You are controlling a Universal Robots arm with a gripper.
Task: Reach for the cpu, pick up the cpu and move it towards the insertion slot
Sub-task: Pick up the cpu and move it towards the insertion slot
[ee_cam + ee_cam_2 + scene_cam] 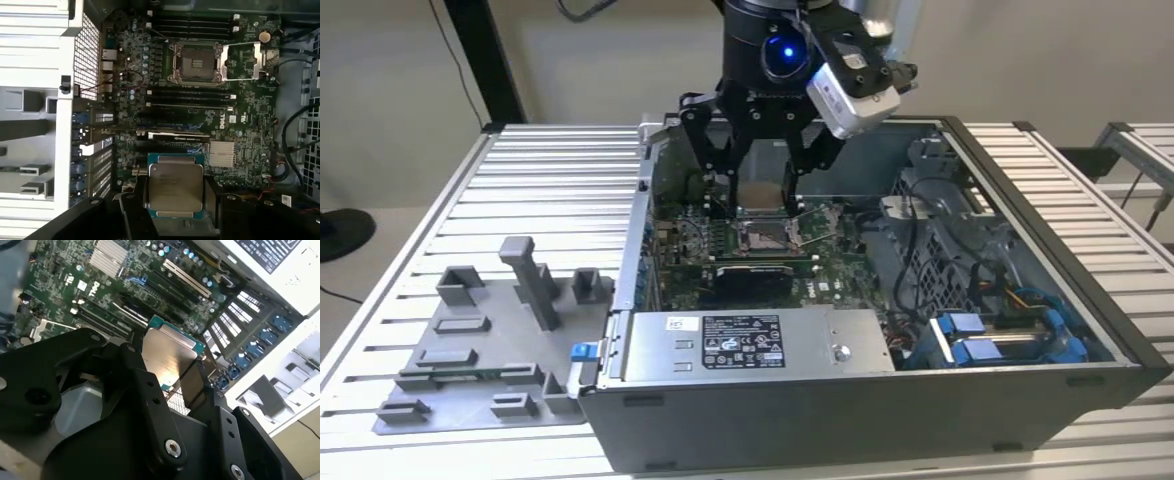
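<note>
gripper [175, 200] clenched on cpu [175, 186], edges pinched, held flat | above open computer case [1067, 300] | insertion slot [196, 62] open, unfilled

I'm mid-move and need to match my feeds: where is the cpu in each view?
Exterior view: cpu held between the gripper fingers, above the insertion slot inside the computer case.
Second wrist view: cpu clamped at centre, over the motherboard.
First wrist view: cpu in the gripper, apart from the open insertion slot.
Shared landmark: the green motherboard.
</note>
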